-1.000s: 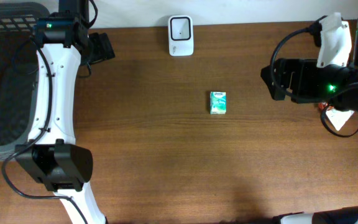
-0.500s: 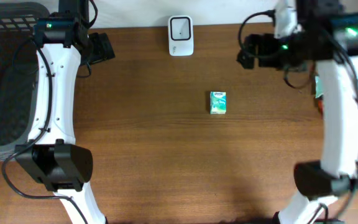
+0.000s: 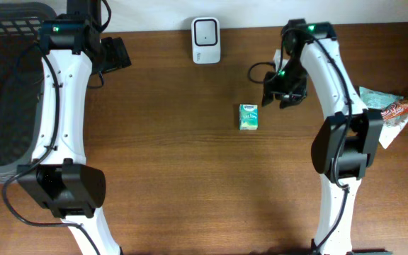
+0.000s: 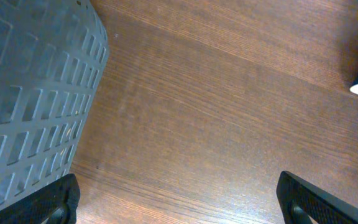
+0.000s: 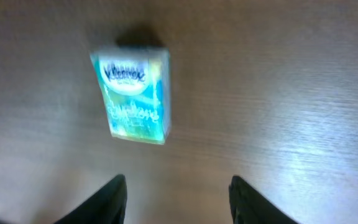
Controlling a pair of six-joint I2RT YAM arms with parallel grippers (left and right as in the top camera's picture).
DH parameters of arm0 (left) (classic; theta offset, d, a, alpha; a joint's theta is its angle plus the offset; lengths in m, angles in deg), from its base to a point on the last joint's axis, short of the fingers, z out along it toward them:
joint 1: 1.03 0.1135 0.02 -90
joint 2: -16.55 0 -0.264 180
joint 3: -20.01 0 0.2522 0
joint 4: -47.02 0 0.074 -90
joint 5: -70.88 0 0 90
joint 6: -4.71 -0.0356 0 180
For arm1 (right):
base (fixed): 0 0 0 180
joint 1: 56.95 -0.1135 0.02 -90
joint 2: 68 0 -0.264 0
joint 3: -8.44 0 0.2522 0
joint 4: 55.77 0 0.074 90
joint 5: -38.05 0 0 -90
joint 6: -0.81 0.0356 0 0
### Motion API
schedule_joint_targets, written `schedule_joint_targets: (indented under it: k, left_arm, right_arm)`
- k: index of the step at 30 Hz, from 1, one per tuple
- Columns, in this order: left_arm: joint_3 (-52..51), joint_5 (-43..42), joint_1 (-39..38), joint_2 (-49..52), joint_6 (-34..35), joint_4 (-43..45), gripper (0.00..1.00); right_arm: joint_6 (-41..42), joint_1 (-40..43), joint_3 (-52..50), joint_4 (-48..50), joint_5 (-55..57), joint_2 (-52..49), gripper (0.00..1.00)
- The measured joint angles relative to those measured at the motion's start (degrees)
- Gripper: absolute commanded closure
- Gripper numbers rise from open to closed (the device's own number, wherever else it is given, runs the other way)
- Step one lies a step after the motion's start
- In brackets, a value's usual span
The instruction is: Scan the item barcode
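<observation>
We see the tissue pack (image 3: 248,116) lying with open worktop (image 3: 190,170) all round. Our right end effector (image 5: 178,186) is near it, fingers apart and empty; the left end effector (image 4: 178,202) is spread wide beside the basket (image 4: 30,99).

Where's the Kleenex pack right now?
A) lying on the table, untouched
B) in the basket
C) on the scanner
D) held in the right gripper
A: the Kleenex pack lies on the table, ahead of the right gripper, whose jaws are apart and touch nothing.
</observation>
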Motion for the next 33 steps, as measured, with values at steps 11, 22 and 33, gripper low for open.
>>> schedule_joint_targets:
  k: [11, 22, 33]
  left_arm:
    - [0.0, 0.0, 0.0, 0.0, 0.0, 0.0, 0.01]
    - [0.0, 0.0, 0.0, 0.0, 0.0, 0.0, 0.01]
    - [0.0, 0.0, 0.0, 0.0, 0.2, 0.0, 0.01]
  right_arm:
    - [0.0, -0.2, -18.4, 18.9, -9.4, -0.2, 0.51]
    - [0.9, -2.5, -7.3, 24.9, -10.8, -0.2, 0.96]
    - [-23.8, -16.4, 4.4, 59.5, 27.6, -3.9, 0.96]
